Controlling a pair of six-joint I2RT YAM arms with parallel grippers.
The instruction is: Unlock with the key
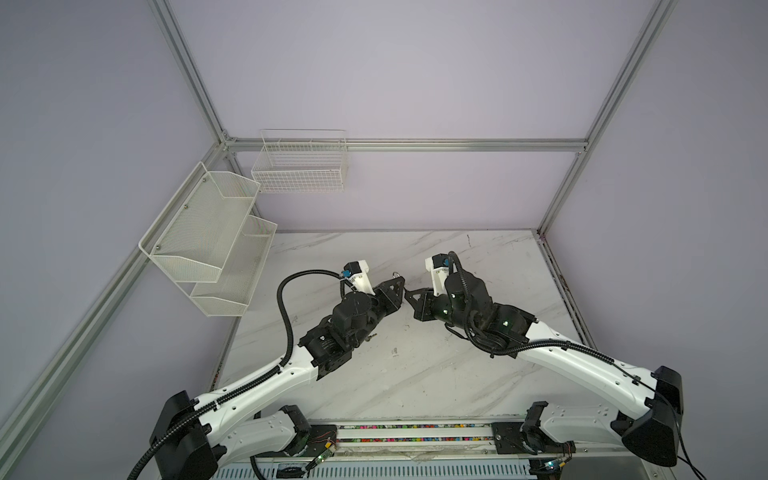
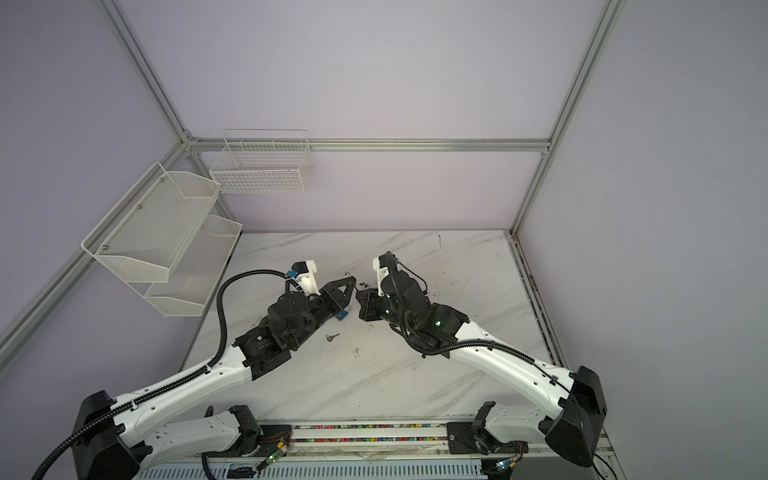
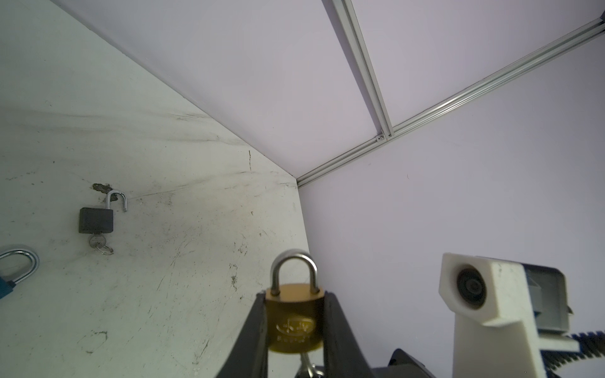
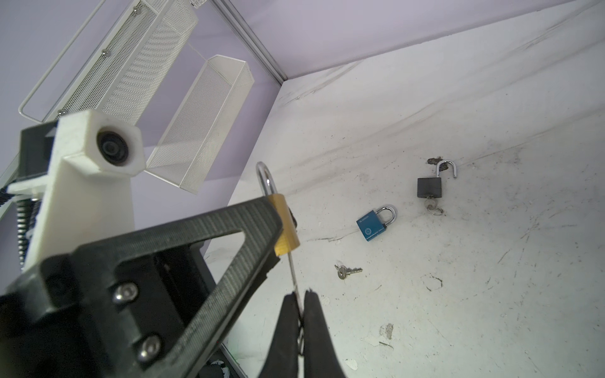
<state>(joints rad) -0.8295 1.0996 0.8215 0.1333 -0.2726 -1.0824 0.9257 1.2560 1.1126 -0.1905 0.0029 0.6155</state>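
A brass padlock (image 3: 294, 314) with its steel shackle closed sits clamped between the fingers of my left gripper (image 3: 294, 296), held above the table. From the right wrist view the padlock (image 4: 286, 229) shows edge-on behind the left finger. A thin silver key (image 4: 292, 271) runs from the padlock's underside into my right gripper (image 4: 300, 294), which is shut on the key's head. The key (image 3: 306, 363) also shows below the lock body. In both top views the two grippers (image 1: 399, 282) (image 1: 409, 293) meet tip to tip mid-table.
A blue padlock (image 4: 373, 225) lies shut on the marble table (image 4: 491, 294). Beyond it lies a black padlock (image 4: 429, 187), shackle open, key in it. A loose key (image 4: 347, 271) lies nearer. A mesh shelf (image 1: 208, 241) and wire basket (image 1: 299, 166) hang on the walls.
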